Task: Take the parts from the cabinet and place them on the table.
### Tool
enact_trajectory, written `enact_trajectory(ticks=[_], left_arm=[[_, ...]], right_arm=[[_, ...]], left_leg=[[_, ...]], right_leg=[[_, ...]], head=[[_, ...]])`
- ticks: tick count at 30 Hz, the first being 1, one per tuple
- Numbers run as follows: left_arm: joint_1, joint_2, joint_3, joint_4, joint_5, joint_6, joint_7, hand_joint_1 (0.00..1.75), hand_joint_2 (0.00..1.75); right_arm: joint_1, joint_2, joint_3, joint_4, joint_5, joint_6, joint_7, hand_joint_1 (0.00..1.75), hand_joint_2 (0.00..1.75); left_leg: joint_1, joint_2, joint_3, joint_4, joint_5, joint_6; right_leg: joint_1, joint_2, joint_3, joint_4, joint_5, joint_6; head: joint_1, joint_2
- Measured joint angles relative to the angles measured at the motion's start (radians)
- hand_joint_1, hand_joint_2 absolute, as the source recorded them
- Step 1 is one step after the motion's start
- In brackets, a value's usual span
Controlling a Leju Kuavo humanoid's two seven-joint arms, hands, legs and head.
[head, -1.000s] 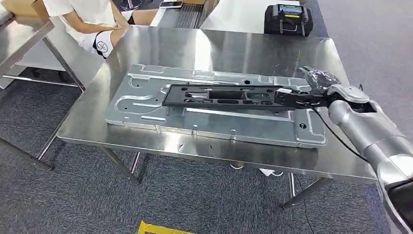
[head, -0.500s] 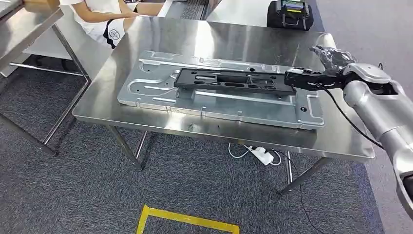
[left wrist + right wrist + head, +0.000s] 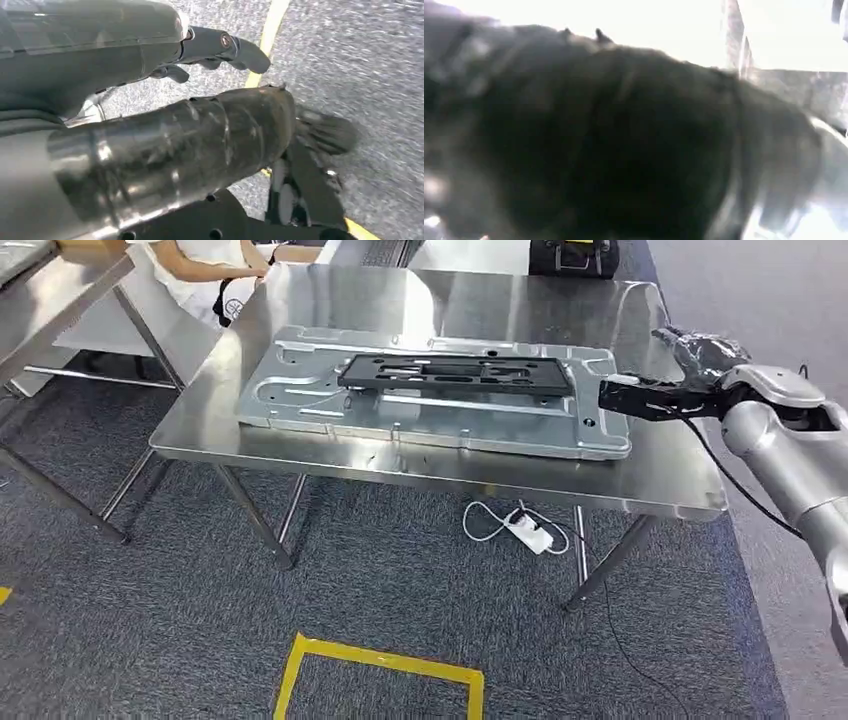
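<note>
"Grey and dark smears are what the right wrist view gives. Can anything be made out there?"

"Nothing sure. It is blurred, and pale glare is seen behind the dark mass. The right hand (image 3: 690, 380) is better judged from the head view. It is held over the table's (image 3: 420, 305) right edge, and its dark fingers (image 3: 635, 398) are stretched toward the black frame (image 3: 455, 375) but kept just apart from it. Nothing is gripped, and the hand is spread."

"And where is the frame found?"

"It is laid flat, lengthwise, on the silver panel (image 3: 300, 400). That panel rests on the tabletop and runs from near the left edge almost to the right edge, closer to the front edge than the back."

"Is the left hand seen?"

"In the left wrist view the left hand (image 3: 165, 90) is hung above grey carpet and a strip of yellow tape (image 3: 267, 37). Its fingers are loosely bent and parted, and nothing is held."

"What else is noted around the table?"

"A black device (image 3: 570, 255) at the back edge is cut off by the picture's top. A person in white (image 3: 200, 270) is partly shown beyond the back left corner. A white power strip (image 3: 525, 530) and its cable are seen on the floor under the table, and a second steel table (image 3: 50, 290) is cut off at the left."
</note>
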Motion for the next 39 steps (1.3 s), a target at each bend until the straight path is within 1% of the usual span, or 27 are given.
enact_trajectory(ticks=[1, 2, 3, 4, 5, 7, 8, 10, 11, 12, 13, 15, 17, 18, 19, 22, 23, 25, 27, 29, 30, 32, 33, 34, 37, 38, 39], left_arm=[[0.0, 0.0, 0.0, 0.0, -0.001, 0.0, -0.001, 0.0, 0.0], [-0.001, 0.0, 0.0, 0.0, -0.001, 0.0, -0.002, 0.0, 0.0], [-0.002, 0.008, 0.001, -0.002, -0.002, 0.0, -0.004, 0.0, 0.0], [-0.003, 0.006, 0.001, -0.002, -0.003, 0.0, -0.006, 0.0, 0.0], [-0.004, 0.006, 0.0, -0.002, -0.003, 0.0, -0.007, 0.0, 0.0], [-0.004, 0.006, 0.001, -0.002, -0.003, 0.0, -0.008, 0.0, 0.0], [-0.003, 0.005, 0.001, -0.002, -0.003, 0.0, -0.008, 0.0, 0.0], [-0.003, 0.005, 0.001, -0.002, -0.004, 0.0, -0.008, 0.0, 0.0], [-0.001, 0.005, 0.001, -0.002, -0.004, 0.0, -0.008, 0.0, 0.0], [-0.001, 0.005, 0.001, -0.002, -0.005, 0.0, -0.008, 0.0, 0.0], [0.0, 0.005, 0.001, -0.002, -0.005, 0.001, -0.008, 0.0, 0.0], [-0.001, 0.006, 0.001, -0.002, -0.005, 0.0, -0.009, 0.0, 0.0], [-0.001, 0.006, 0.001, -0.002, -0.007, 0.0, -0.009, 0.0, 0.0], [0.0, 0.006, 0.001, -0.002, -0.01, 0.0, -0.009, 0.0, 0.0], [0.0, 0.006, 0.001, -0.002, -0.01, 0.0, -0.009, 0.0, 0.0], [0.001, 0.006, 0.002, -0.002, -0.011, 0.002, -0.008, 0.0, 0.0], [0.003, 0.006, 0.002, -0.002, -0.011, 0.003, -0.008, 0.0, 0.0], [0.0, 0.008, 0.002, -0.002, -0.011, 0.003, -0.008, 0.0, 0.0], [0.001, 0.008, 0.002, -0.002, -0.013, 0.004, -0.008, 0.0, 0.0], [0.002, 0.008, 0.003, -0.002, -0.014, 0.007, -0.009, 0.0, 0.0], [0.002, 0.008, 0.004, -0.002, -0.013, 0.009, -0.01, 0.0, 0.0], [0.0, 0.01, 0.006, -0.002, -0.013, 0.011, -0.01, 0.0, 0.0], [-0.002, 0.011, 0.006, -0.002, -0.013, 0.01, -0.011, 0.0, 0.0], [-0.003, 0.013, 0.006, -0.002, -0.013, 0.01, -0.011, 0.0, 0.0], [0.001, 0.013, 0.008, -0.002, -0.011, 0.01, -0.007, 0.0, 0.0], [0.002, 0.013, 0.009, -0.002, -0.011, 0.01, -0.006, 0.0, 0.0], [0.001, 0.012, 0.009, -0.002, -0.011, 0.01, -0.006, 0.0, 0.0]], right_arm=[[0.0, -0.004, 0.0, 0.0, -0.002, -0.002, 0.0, 0.0, 0.0], [0.0, -0.007, 0.0, 0.0, -0.003, -0.004, 0.0, 0.0, 0.0], [0.001, -0.007, 0.0, -0.003, -0.004, -0.006, -0.002, 0.0, 0.0], [0.001, -0.011, 0.0, -0.003, -0.004, -0.008, -0.002, 0.0, 0.0], [0.002, -0.014, 0.0, -0.002, -0.004, -0.009, -0.002, 0.0, 1.75], [0.006, -0.015, 0.006, -0.002, -0.005, -0.009, -0.002, 0.0, 1.75], [0.011, -0.015, 0.006, -0.002, -0.005, -0.009, -0.002, 0.0, 0.0], [0.013, -0.02, 0.008, -0.001, -0.005, -0.008, -0.003, 0.0, 0.0], [0.014, -0.021, 0.008, -0.001, -0.005, -0.009, -0.003, 0.0, 0.0], [0.017, -0.022, 0.009, -0.001, -0.006, -0.009, -0.003, 0.0, 0.0], [0.021, -0.022, 0.01, -0.001, -0.006, -0.009, -0.003, 0.0, 0.0], [0.033, -0.023, 0.013, -0.001, -0.006, -0.013, -0.003, 0.0, 0.0], [0.041, -0.023, 0.013, -0.001, -0.006, -0.018, -0.003, 0.0, 0.0], [0.041, -0.023, 0.013, -0.001, -0.006, -0.021, -0.003, 0.0, 0.0], [0.041, -0.023, 0.013, -0.005, -0.007, -0.024, -0.004, 0.0, 0.0], [0.054, -0.027, 0.013, -0.006, -0.008, -0.027, -0.006, 0.0, 0.0], [0.058, -0.027, 0.014, -0.006, -0.008, -0.027, -0.006, 0.0, 0.0], [0.058, -0.026, 0.014, -0.009, -0.008, -0.028, -0.01, 0.0, 0.0], [0.064, -0.026, 0.014, -0.009, -0.01, -0.031, -0.013, 0.0, 0.0], [0.071, -0.026, 0.014, -0.009, -0.011, -0.033, -0.013, 0.0, 0.0], [0.074, -0.026, 0.014, -0.009, -0.011, -0.034, -0.013, 0.0, 0.0], [0.074, -0.026, 0.014, -0.011, -0.012, -0.034, -0.014, 0.0, 0.0], [0.074, -0.027, 0.013, -0.012, -0.013, -0.035, -0.014, 0.0, 0.0], [0.073, -0.03, 0.013, -0.014, -0.018, -0.034, -0.014, 0.0, 0.0], [0.075, -0.03, 0.013, -0.019, -0.031, -0.024, -0.016, 0.0, 0.0], [0.076, -0.03, 0.013, -0.019, -0.031, -0.023, -0.016, 0.0, 0.0], [0.077, -0.031, 0.013, -0.018, -0.031, -0.023, -0.016, 0.0, 0.0]], left_leg=[[-0.003, 0.0, 0.058, -0.065, 0.03, 0.009], [-0.007, -0.001, 0.124, -0.146, 0.029, 0.022], [-0.016, -0.002, 0.2, -0.236, -0.003, 0.037], [-0.018, 0.001, 0.243, -0.319, -0.028, 0.04], [-0.023, 0.0, 0.235, -0.317, -0.022, 0.038], [-0.026, -0.002, 0.22, -0.328, 0.002, 0.049], [-0.015, 0.004, 0.218, -0.342, 0.022, 0.056], [-0.016, 0.008, 0.192, -0.343, 0.049, 0.072], [-0.016, 0.008, 0.175, -0.343, 0.061, 0.072], [-0.016, 0.009, 0.158, -0.341, 0.074, 0.071], [-0.015, 0.01, 0.139, -0.339, 0.085, 0.07], [-0.011, 0.011, 0.102, -0.331, 0.109, 0.065], [-0.005, 0.012, 0.07, -0.317, 0.123, 0.053], [-0.004, 0.013, 0.059, -0.311, 0.129, 0.045], [-0.005, 0.014, 0.049, -0.307, 0.137, 0.037], [-0.004, 0.012, 0.051, -0.323, 0.167, 0.021], [-0.004, 0.01, 0.043, -0.329, 0.164, 0.014], [-0.001, 0.008, 0.021, -0.263, 0.083, 0.006], [0.003, 0.009, -0.035, -0.076, -0.022, -0.002], [0.003, 0.008, -0.044, 0.009, -0.044, -0.005], [0.003, 0.008, -0.013, -0.02, -0.026, -0.003], [0.003, 0.008, 0.096, -0.175, 0.03, 0.004], [0.003, 0.0, 0.148, -0.261, 0.032, 0.011], [0.003, -0.01, 0.177, -0.282, 0.016, 0.014], [-0.008, -0.009, 0.159, -0.295, 0.027, 0.022], [-0.003, 0.0, 0.159, -0.31, 0.04, 0.035], [0.0, 0.014, 0.158, -0.32, 0.052, 0.044]], right_leg=[[0.003, 0.001, -0.016, 0.0, 0.013, 0.001], [0.005, 0.002, -0.026, 0.0, 0.024, 0.002], [0.006, 0.002, -0.03, 0.001, 0.031, 0.006], [0.006, -0.001, -0.034, 0.002, 0.04, 0.012], [0.003, -0.004, -0.035, -0.005, 0.054, 0.018], [-0.002, -0.007, -0.038, -0.018, 0.079, 0.031], [-0.003, -0.006, -0.043, -0.015, 0.068, 0.035], [-0.006, 0.0, -0.072, 0.063, -0.051, 0.041], [-0.008, 0.0, -0.087, 0.131, -0.11, 0.046], [-0.011, 0.0, -0.101, 0.205, -0.152, 0.051], [-0.013, 0.0, -0.107, 0.262, -0.161, 0.056], [-0.022, 0.0, -0.07, 0.271, -0.097, 0.066], [-0.029, -0.001, 0.037, 0.138, -0.042, 0.072], [-0.032, -0.001, 0.089, 0.05, -0.074, 0.074], [-0.016, 0.002, 0.131, -0.024, -0.103, 0.068], [-0.01, 0.001, 0.125, -0.028, -0.089, 0.055], [-0.02, -0.002, 0.124, -0.045, -0.076, 0.041], [-0.021, -0.006, 0.108, -0.046, -0.059, 0.024], [-0.016, -0.007, 0.088, -0.041, -0.045, 0.018], [-0.014, -0.008, 0.068, -0.03, -0.038, 0.019], [-0.014, -0.007, 0.058, -0.022, -0.036, 0.02], [-0.015, -0.006, 0.041, -0.007, -0.035, 0.022], [-0.015, -0.003, 0.036, -0.001, -0.035, 0.024], [-0.014, 0.003, 0.025, -0.001, -0.031, 0.031], [-0.017, 0.009, 0.019, -0.007, -0.008, 0.056], [-0.015, 0.016, 0.016, -0.01, -0.001, 0.065], [-0.022, 0.014, 0.01, 0.003, -0.019, 0.065]], head=[[0.0, 0.0], [0.0, 0.0], [0.0, 0.0], [0.0, 0.0], [0.002, 0.0], [0.001, 0.0], [0.001, 0.0], [0.002, 0.0], [0.002, 0.0], [0.002, 0.0], [0.002, 0.0], [0.002, 0.0], [0.002, 0.0], [0.002, 0.0], [0.001, 0.0], [0.001, 0.0], [0.002, 0.0], [-0.001, 0.0], [-0.002, 0.0], [-0.002, 0.0], [-0.002, 0.0], [-0.002, 0.0], [-0.002, 0.0], [-0.002, 0.0], [-0.002, 0.0], [-0.001, 0.0], [-0.001, 0.0]])
